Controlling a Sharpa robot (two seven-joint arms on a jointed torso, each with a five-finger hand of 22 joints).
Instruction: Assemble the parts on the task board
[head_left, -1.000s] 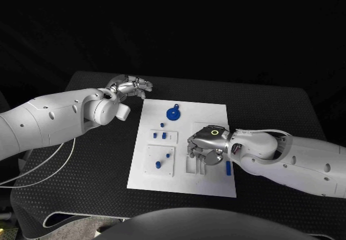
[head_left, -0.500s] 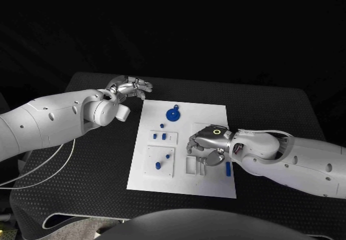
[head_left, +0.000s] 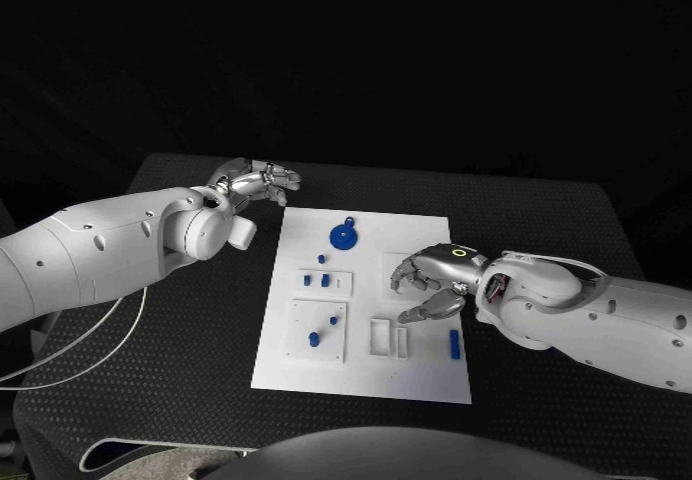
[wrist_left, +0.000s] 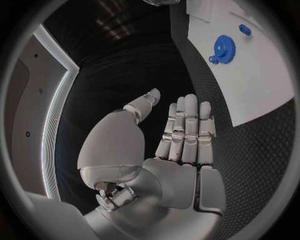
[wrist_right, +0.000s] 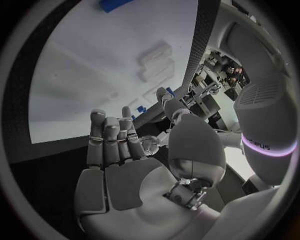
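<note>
White task board (head_left: 418, 225) sits mid-table (head_left: 548, 215), long side running away from the robot. Blue gear (head_left: 345, 236) lies near the board's far edge, toward its left side; the left wrist view shows it too (wrist_left: 224, 47). Two small blue pegs (head_left: 317, 283) stand in a block just near of the gear, another blue part (head_left: 315, 340) sits in the square plate at the near left, and a blue bar (head_left: 454, 343) lies along the right edge, near end.

Left hand (head_left: 257, 182) is off the board, over the table just beyond the board's far left corner, holding nothing; from the wrist (wrist_left: 181, 135) its fingers are straight and side by side, thumb apart.

Right hand (head_left: 433, 280) is over the right half of the board, fingers loosely curled and apart, nothing in it; the wrist view (wrist_right: 131, 150) shows an empty palm with the board behind it.
</note>
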